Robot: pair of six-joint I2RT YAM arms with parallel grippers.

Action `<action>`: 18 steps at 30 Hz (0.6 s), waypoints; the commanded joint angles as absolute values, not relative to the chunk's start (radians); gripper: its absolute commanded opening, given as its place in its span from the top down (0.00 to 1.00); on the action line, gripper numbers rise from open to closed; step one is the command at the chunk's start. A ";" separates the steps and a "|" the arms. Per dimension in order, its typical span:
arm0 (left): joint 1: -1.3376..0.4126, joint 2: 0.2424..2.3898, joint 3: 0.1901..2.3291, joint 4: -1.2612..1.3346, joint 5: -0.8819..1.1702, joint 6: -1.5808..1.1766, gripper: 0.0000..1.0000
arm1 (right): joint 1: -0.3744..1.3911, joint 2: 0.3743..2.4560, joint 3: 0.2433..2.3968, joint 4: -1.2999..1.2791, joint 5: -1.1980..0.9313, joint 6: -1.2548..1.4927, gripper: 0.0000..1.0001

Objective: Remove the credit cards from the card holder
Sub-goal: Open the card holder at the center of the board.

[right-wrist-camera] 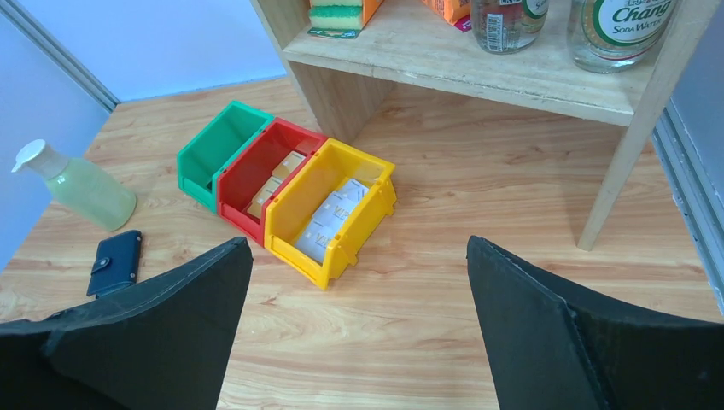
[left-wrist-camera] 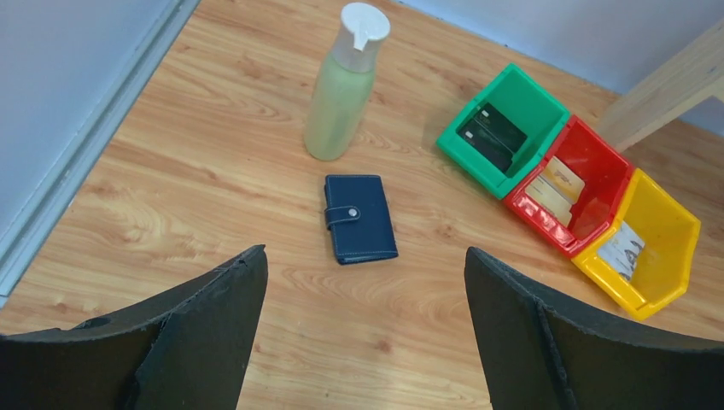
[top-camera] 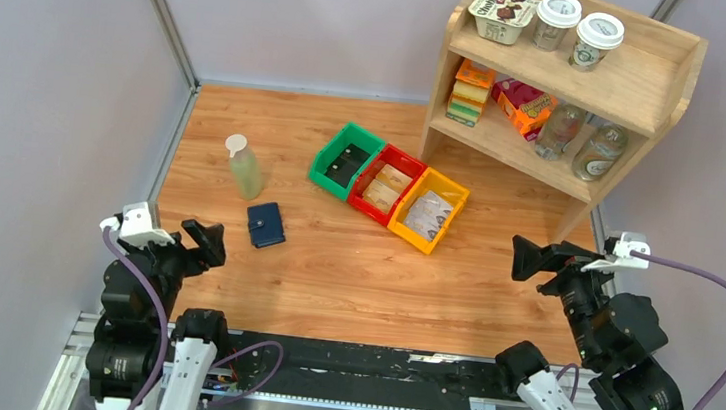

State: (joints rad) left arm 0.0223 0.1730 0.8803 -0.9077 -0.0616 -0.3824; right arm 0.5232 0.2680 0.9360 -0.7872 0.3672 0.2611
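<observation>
COLOUR AND PATTERN REFERENCE

Small folding leather-look card holder (left-wrist-camera: 360,219): dark navy, with what appears to be pale stitching along the edges. Translucent plastic bottle (left-wrist-camera: 341,94): pale green, white cap. Open plastic containers: green bin (left-wrist-camera: 534,102), red bin (left-wrist-camera: 608,171), yellow bin (left-wrist-camera: 670,226). Wooden table top (left-wrist-camera: 213,171): warm orange-brown, streaked grain.

Bottle (left-wrist-camera: 341,94) just behind card holder (left-wrist-camera: 360,219) — bare tabletop (left-wrist-camera: 376,333) in front
</observation>
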 commanded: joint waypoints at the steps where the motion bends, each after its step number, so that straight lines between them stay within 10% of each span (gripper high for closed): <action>1: 0.028 0.202 0.854 -0.881 -0.055 -0.431 0.08 | 0.529 0.295 0.956 -0.746 0.386 0.271 0.00; 18: 0.028 0.639 0.735 -0.707 -0.072 -0.532 0.19 | 0.529 0.342 0.900 -0.695 0.179 0.293 0.00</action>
